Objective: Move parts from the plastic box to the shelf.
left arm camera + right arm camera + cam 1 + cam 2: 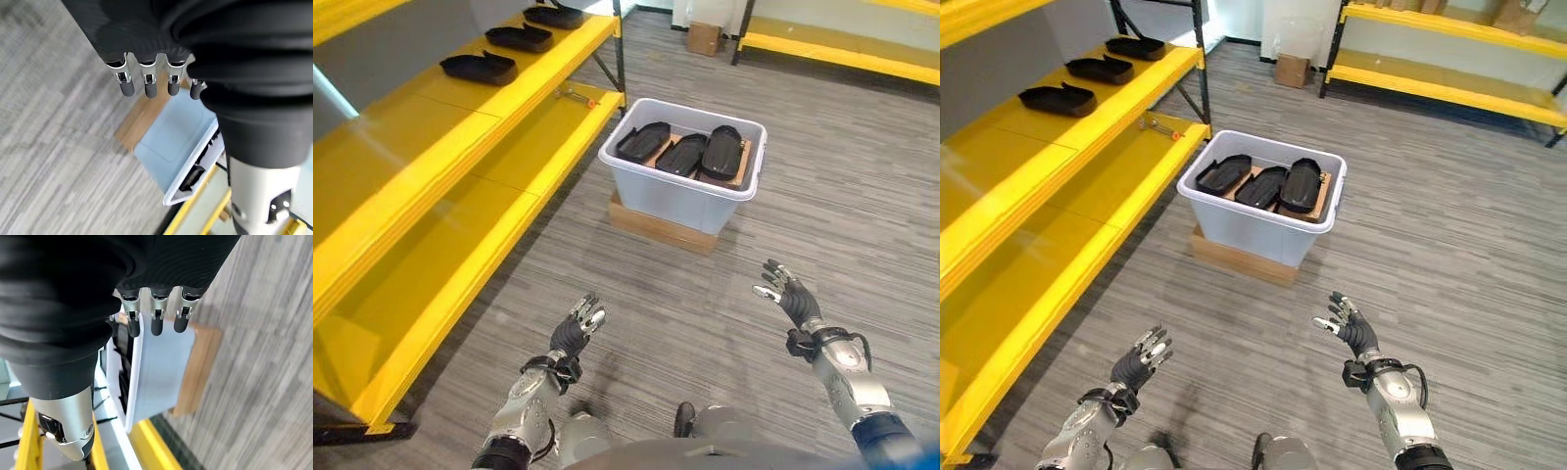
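In the left eye view three black parts [683, 153] lie side by side in the plastic box [683, 191], which stands on a thick cardboard box [661, 225] on the floor just beside the yellow shelf [460, 147]; three more black parts [480, 67] already sit in a row on the upper level of that shelf. They look like thin moulded shells, so I judge them light and stiff, smooth enough to slip (a hold across the long edges, or one hand under each end, seems safest), and likely to scuff rather than break. The left hand [578, 331] and right hand [785, 291] are raised over the floor, well short of the box, fingers spread and holding nothing. The right eye view gives the same layout, with a small tool [1161, 126] lying on the lower level; what it is I cannot make out. The left wrist view looks past straight, loose fingers [148, 85] at the box wall and cardboard; the parts inside are mostly hidden behind the rim. The right wrist view shows relaxed fingers [156, 322] ahead of the box's side, its contents only a dark sliver, and the undersides of the parts are hidden everywhere.
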